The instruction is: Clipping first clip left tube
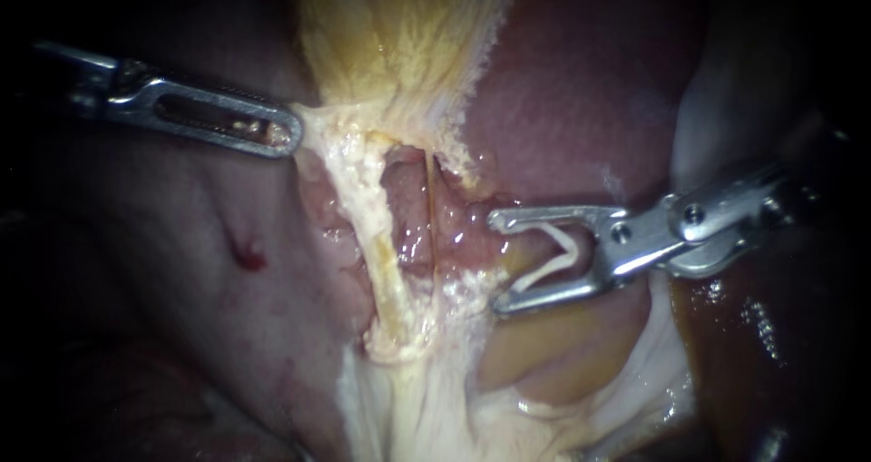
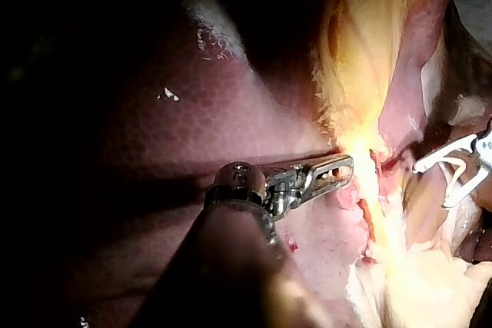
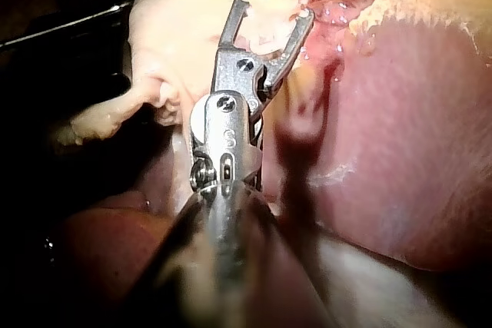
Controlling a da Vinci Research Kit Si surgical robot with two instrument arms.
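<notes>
Light pools on the middle of the endoscope view: the pale tissue glows and wet spots glint, while the edges sink into black. Glare runs along my right instrument and its white clip. From the left wrist, the liver lies half in shadow.

Shiny metal R tool, glossy liver

Bearing surface: liver, dark red and wet. Directly on it: gallbladder, pale yellow, narrowing to a frayed whitish neck. From that neck two strands lie side by side, a thick pale left tube and a thin orange tube, apart, with bare liver showing between them.
</notes>
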